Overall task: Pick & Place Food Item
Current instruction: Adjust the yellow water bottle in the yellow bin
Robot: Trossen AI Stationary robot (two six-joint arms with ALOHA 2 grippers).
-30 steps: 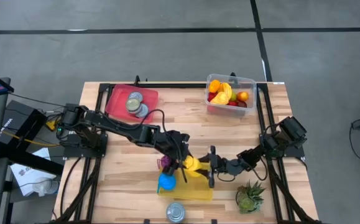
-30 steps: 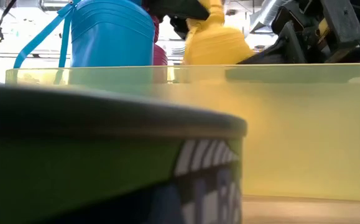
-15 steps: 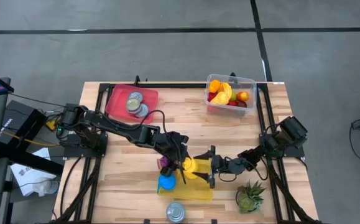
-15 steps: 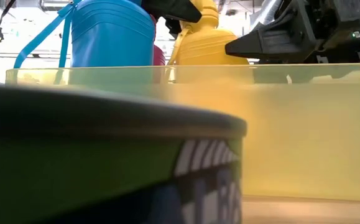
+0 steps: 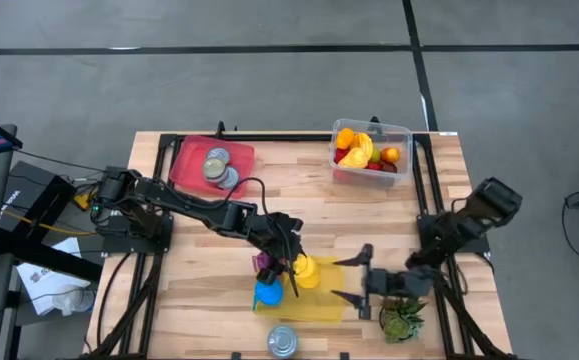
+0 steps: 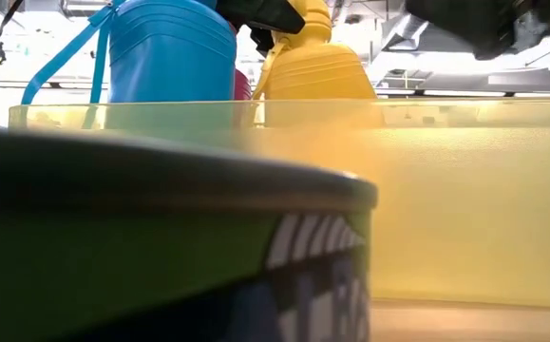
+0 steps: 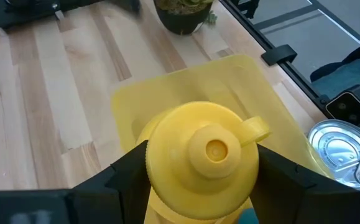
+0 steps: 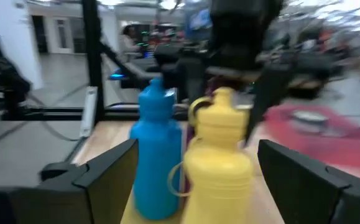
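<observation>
1. Scene, from above: wooden table w/ two dark robot arms. A yellow plastic squeeze bottle w/ loop handle (image 5: 307,270) stands on a flat translucent yellow plastic tray (image 5: 321,306) near the table's front edge, just beside a blue plastic bottle (image 5: 267,294) on the same tray.
2. Left gripper (image 7: 203,186): fingers sit either side of the yellow bottle's shoulder, below the cap, at a medium-wide spread; it looks clamped on the bottle.
3. Right gripper (image 5: 357,282): jaws wide, holding nothing, clear of the bottle to its right, close to a small green potted plant (image 5: 399,318).
4. Progress (judgement): placing looks mostly done, the bottle upright on the tray. Left: let go w/ the left gripper and pull the arm away.
5. Orientation: bottle's long axis vertical, cap pointing up; loop handle sticks out sideways toward a silver tin can (image 7: 344,153).
6. Elsewhere: clear tub of fruit (image 5: 369,152) and red tray w/ cans (image 5: 191,160) at the table's far side.
</observation>
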